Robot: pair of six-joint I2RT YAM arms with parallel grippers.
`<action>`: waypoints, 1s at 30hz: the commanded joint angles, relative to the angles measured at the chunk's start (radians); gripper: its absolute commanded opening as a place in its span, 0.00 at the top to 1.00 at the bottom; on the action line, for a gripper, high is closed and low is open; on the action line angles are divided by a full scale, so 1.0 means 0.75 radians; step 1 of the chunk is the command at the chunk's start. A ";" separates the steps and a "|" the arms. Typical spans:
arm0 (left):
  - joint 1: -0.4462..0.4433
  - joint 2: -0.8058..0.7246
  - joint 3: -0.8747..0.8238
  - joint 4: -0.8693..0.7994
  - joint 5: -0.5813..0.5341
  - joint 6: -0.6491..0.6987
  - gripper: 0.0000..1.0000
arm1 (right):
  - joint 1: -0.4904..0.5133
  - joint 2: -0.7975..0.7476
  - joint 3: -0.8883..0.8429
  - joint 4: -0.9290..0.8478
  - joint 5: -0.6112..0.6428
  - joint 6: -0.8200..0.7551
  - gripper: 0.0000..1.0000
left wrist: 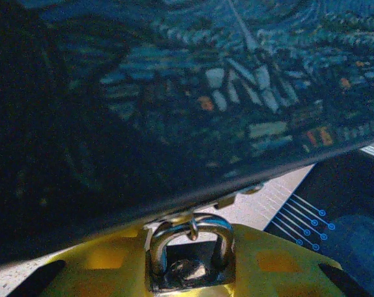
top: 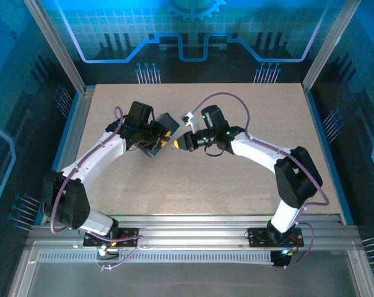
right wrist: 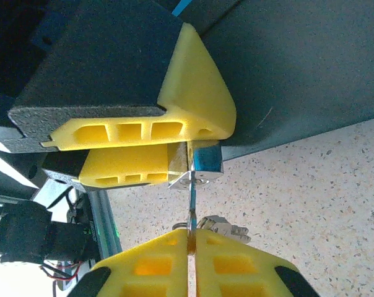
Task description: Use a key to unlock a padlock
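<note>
The speckled table [top: 236,185] lies beneath both arms. The dark blue patterned tin box [left wrist: 205,93] sits just above the left gripper [left wrist: 190,275]. This gripper is clamped on the padlock [left wrist: 188,263], whose shackle passes through the box's hasp. The right gripper [right wrist: 191,244] is pinched tight on the key [right wrist: 191,201], with the key's blade meeting the padlock's keyhole end.

No word, brand or number can be read anywhere. The one sign is a gear emblem [top: 196,7] on the blue back wall [top: 113,25], above circuit-like lines [top: 193,48].
</note>
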 commanded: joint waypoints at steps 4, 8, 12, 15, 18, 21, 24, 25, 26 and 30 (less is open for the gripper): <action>-0.002 -0.043 -0.011 0.088 0.049 -0.038 1.00 | -0.002 -0.006 -0.021 0.176 -0.012 0.091 0.86; -0.001 -0.052 -0.019 0.084 0.041 -0.038 1.00 | -0.004 -0.001 -0.038 0.213 0.011 0.124 0.86; 0.000 -0.059 -0.028 0.084 0.038 -0.046 1.00 | -0.006 0.001 -0.044 0.226 0.003 0.127 0.94; 0.007 -0.063 -0.034 0.092 0.040 -0.061 1.00 | -0.006 -0.005 -0.054 0.232 -0.006 0.125 0.97; 0.012 -0.070 -0.042 0.112 0.039 -0.080 1.00 | -0.010 -0.016 -0.069 0.236 -0.010 0.126 0.98; 0.015 -0.067 -0.044 0.119 0.036 -0.091 1.00 | -0.016 -0.023 -0.084 0.256 -0.016 0.139 1.00; 0.016 -0.064 -0.048 0.132 0.037 -0.105 1.00 | -0.025 -0.023 -0.097 0.292 -0.041 0.171 1.00; 0.016 -0.061 -0.048 0.134 0.039 -0.107 1.00 | -0.028 -0.022 -0.099 0.306 -0.054 0.185 1.00; 0.017 -0.061 -0.048 0.135 0.040 -0.105 1.00 | -0.034 -0.022 -0.104 0.322 -0.076 0.202 1.00; 0.037 -0.069 -0.046 0.115 0.034 -0.092 1.00 | -0.068 -0.013 -0.110 0.334 -0.155 0.279 1.00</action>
